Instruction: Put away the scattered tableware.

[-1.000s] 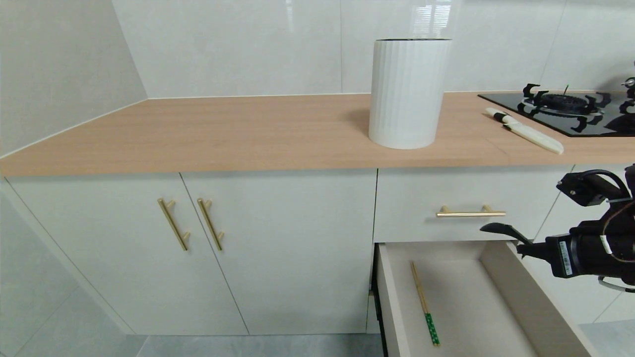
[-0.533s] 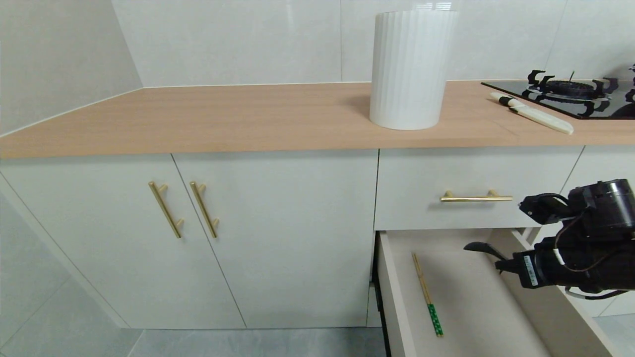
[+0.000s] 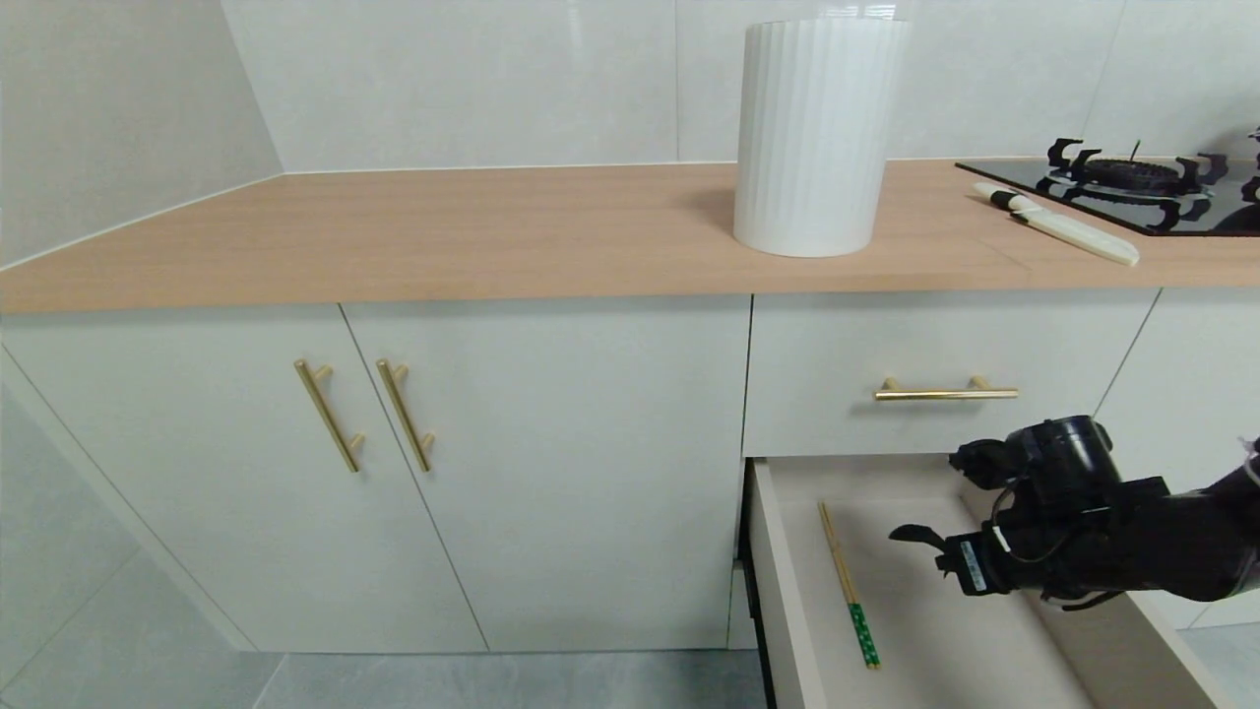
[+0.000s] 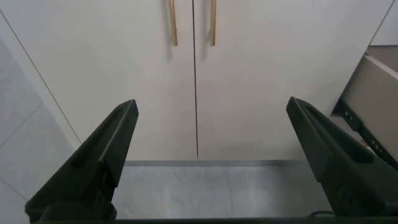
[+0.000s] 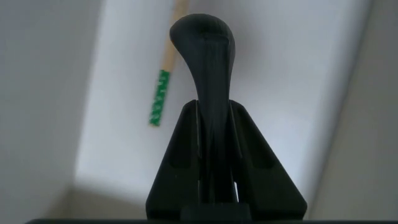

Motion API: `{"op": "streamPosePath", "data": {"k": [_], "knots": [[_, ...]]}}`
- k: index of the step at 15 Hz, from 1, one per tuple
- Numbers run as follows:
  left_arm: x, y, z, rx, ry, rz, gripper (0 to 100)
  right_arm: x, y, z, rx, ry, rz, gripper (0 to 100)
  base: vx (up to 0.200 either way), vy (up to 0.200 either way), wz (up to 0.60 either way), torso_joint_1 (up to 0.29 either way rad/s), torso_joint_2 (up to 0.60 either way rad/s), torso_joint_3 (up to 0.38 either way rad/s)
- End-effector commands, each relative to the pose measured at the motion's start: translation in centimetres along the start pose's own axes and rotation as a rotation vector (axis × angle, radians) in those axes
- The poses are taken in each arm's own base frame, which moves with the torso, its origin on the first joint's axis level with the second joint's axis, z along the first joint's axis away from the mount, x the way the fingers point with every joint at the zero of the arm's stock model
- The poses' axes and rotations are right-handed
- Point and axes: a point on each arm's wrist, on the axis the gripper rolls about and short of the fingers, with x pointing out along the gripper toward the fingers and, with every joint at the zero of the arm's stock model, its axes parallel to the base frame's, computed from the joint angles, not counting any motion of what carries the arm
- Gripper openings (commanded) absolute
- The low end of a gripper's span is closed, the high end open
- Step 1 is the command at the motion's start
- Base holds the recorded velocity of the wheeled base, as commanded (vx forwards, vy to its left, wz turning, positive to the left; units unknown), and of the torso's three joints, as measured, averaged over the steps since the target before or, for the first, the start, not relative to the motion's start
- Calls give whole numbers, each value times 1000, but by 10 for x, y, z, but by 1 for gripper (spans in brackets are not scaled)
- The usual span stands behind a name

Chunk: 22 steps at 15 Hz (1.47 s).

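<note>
Holding black spoon over open drawer, R gripper jaws are clamping its handle. Chopsticks are lying along drawer's left edge. L gripper jaws are standing apart, facing cabinet doors.

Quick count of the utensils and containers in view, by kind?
Chopstick pair: 1
Black spoon: 1
Knife: 1
White ribbed canister: 1
Total: 4
</note>
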Motion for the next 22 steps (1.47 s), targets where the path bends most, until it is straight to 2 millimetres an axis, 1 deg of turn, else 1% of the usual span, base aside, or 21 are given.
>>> {"op": "streamPosePath", "data": {"k": [1, 4, 8, 12, 14, 22], "knots": [[0, 0, 0, 0, 1, 1, 100, 40, -1, -18, 1, 96, -27, 0, 0, 0, 0, 0, 0, 0], [0, 0, 0, 0, 1, 1, 100, 61, -2, -26, 2, 102, -38, 0, 0, 0, 0, 0, 0, 0], [0, 0, 0, 0, 1, 1, 100, 82, -3, -34, 13, 93, -40, 0, 0, 0, 0, 0, 0, 0], [0, 0, 0, 0, 1, 1, 100, 96, -4, -35, 43, 59, -88, 0, 0, 0, 0, 0, 0, 0], [0, 0, 0, 0, 1, 1, 100, 98, -5, -34, 44, 41, -97, 0, 0, 0, 0, 0, 0, 0], [0, 0, 0, 0, 1, 1, 100, 97, -5, -33, 44, 33, -97, 0, 0, 0, 0, 0, 0, 0]]}}
